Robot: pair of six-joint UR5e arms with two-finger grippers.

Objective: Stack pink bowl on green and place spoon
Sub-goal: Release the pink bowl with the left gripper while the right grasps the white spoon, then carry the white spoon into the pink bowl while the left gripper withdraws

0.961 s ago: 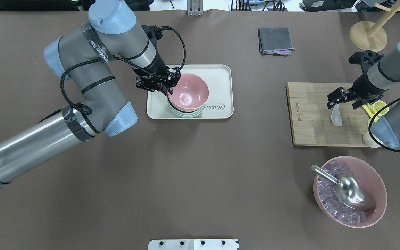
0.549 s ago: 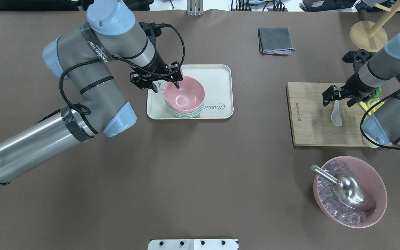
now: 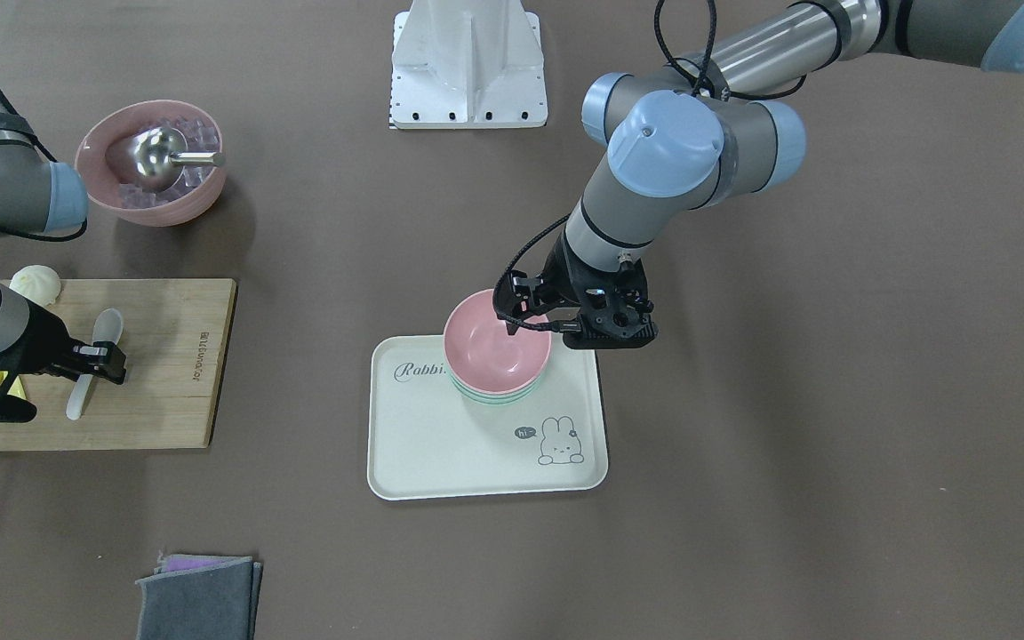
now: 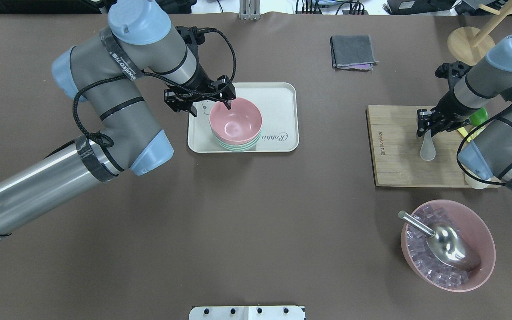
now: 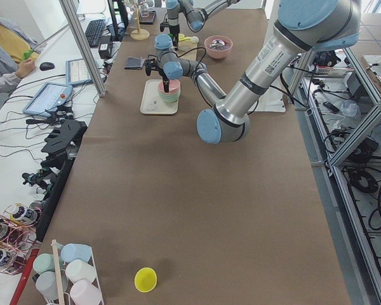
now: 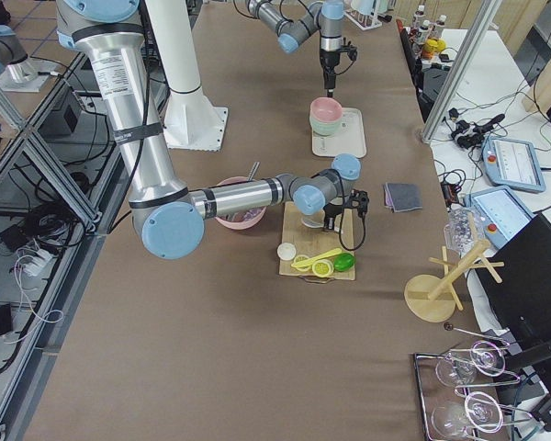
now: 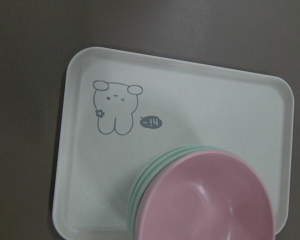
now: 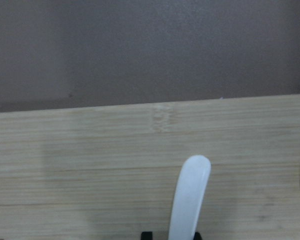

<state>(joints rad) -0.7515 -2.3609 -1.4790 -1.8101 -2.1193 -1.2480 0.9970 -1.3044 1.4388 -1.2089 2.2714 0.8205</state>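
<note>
Brown matting covers the table (image 4: 256, 200), and your two trouble spots sit well apart on it. Toward the far edge, left of the middle, the cream rectangular tray with the rabbit drawing (image 4: 282, 95) carries the smooth pink plastic bowl (image 4: 236, 122), which sits nested level in the stack of mint-green bowls (image 4: 234, 147). The left gripper (image 4: 211, 108) hovers at that bowl's left rim with its jaws spread and holding nothing. One finger hangs over the rim, and I cannot tell whether its tip dips below the lip. If you pull that arm away sideways rather than straight up, the finger may hook the lip and tip or drag the pink bowl off the green ones.

Near the right edge, the right gripper (image 4: 426, 126) is still closing around the glossy white spoon (image 4: 428, 149), over the pale wooden cutting board (image 4: 394, 151). That will be a narrow, slick hold, so a quick swing across the table could let it pivot or slip out. Watch too that the left arm clears the tray first, or the two arms crowd each other above the bowl. Release the spoon low; dropped from height, it may bounce out.
</note>
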